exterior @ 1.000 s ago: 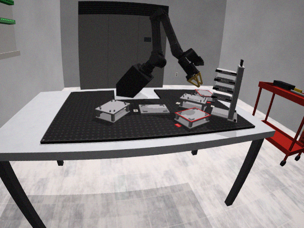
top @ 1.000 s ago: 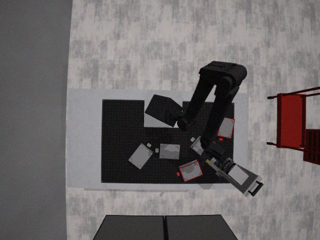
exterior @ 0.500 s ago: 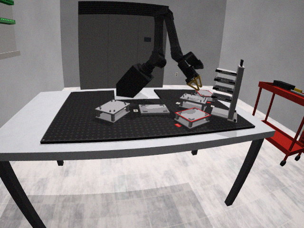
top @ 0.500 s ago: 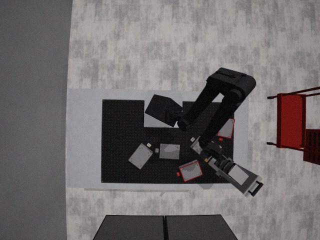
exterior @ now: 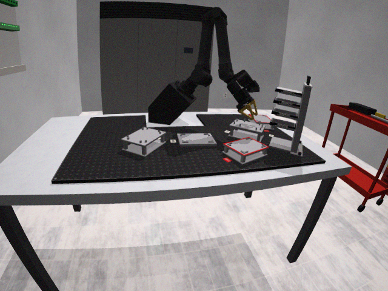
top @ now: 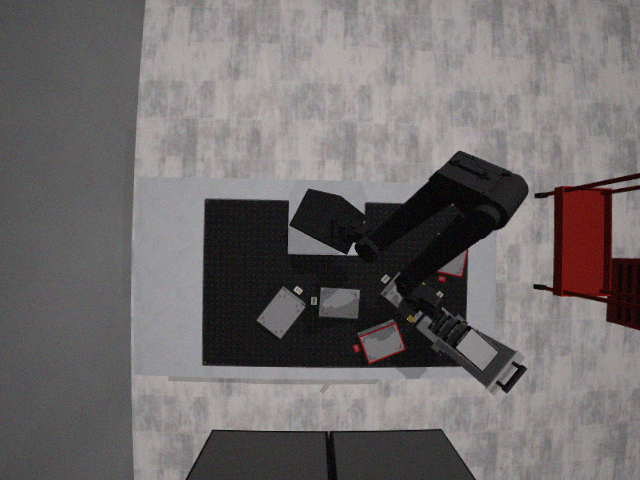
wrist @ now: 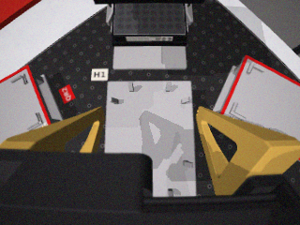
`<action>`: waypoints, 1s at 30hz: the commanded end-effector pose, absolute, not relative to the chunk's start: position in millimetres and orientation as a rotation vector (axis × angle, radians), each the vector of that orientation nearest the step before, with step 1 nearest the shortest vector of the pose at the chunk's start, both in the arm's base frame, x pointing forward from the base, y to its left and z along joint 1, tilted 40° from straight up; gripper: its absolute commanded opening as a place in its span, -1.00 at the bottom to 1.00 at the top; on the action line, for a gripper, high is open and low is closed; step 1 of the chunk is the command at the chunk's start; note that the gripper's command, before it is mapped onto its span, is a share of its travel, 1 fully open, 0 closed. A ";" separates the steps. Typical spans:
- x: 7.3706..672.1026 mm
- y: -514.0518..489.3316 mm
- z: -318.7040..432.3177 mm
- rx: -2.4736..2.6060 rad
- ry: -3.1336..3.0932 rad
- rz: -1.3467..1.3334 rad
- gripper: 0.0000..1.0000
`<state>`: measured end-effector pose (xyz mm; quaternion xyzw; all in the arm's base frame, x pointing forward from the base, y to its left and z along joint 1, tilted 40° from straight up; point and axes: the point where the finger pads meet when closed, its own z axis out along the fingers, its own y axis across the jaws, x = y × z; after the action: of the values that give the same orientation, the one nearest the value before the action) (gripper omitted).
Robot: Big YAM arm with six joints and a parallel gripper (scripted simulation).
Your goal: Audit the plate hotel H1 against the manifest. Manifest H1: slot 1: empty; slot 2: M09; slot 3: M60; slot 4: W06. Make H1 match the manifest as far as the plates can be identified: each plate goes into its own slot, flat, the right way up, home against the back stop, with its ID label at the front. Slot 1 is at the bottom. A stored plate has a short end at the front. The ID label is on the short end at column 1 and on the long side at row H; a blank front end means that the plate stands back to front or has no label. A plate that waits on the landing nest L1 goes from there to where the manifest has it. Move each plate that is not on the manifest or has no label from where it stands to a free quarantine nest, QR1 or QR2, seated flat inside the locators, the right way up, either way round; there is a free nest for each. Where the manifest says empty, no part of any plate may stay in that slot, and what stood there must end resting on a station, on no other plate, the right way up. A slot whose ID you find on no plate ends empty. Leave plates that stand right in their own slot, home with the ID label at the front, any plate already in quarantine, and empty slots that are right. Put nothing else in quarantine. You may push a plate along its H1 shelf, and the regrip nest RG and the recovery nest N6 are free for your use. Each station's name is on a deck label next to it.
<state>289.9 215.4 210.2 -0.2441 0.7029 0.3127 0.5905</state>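
My gripper (wrist: pixel 150 112) is open and empty, its yellow fingers spread over an empty grey nest (wrist: pixel 151 127) with small locators. The nest stands in front of the plate hotel (exterior: pixel 290 116), which the deck label H1 (wrist: pixel 99 74) marks. In the wrist view a dark plate (wrist: pixel 149 19) lies on a low shelf of the hotel, above the grey base (wrist: pixel 149 57); I cannot read its front end. The side view shows several dark plates stacked in the hotel's slots. From above, the gripper (top: pixel 410 316) is close to the hotel's front (top: pixel 473 348).
Red-edged quarantine nests lie empty on both sides: QR2 (wrist: pixel 21 105) to the left with its red label (wrist: pixel 67 94), the other (wrist: pixel 267 98) to the right. A raised grey nest (exterior: pixel 143 139) and a flat one (exterior: pixel 196 138) stand further left. A red cart (exterior: pixel 360 150) is beside the table.
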 end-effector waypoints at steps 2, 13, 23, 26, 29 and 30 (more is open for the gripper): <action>301.0 226.5 240.1 -0.562 1.575 0.742 1.00; 310.4 235.0 248.1 -0.562 1.575 0.743 1.00; 310.1 230.8 241.4 -0.562 1.594 0.730 1.00; 310.1 230.8 241.4 -0.562 1.594 0.730 1.00; 310.1 230.8 241.4 -0.562 1.594 0.730 1.00; 310.1 230.8 241.4 -0.562 1.594 0.730 1.00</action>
<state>305.8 229.1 226.9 -0.2448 0.6998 0.3136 0.5933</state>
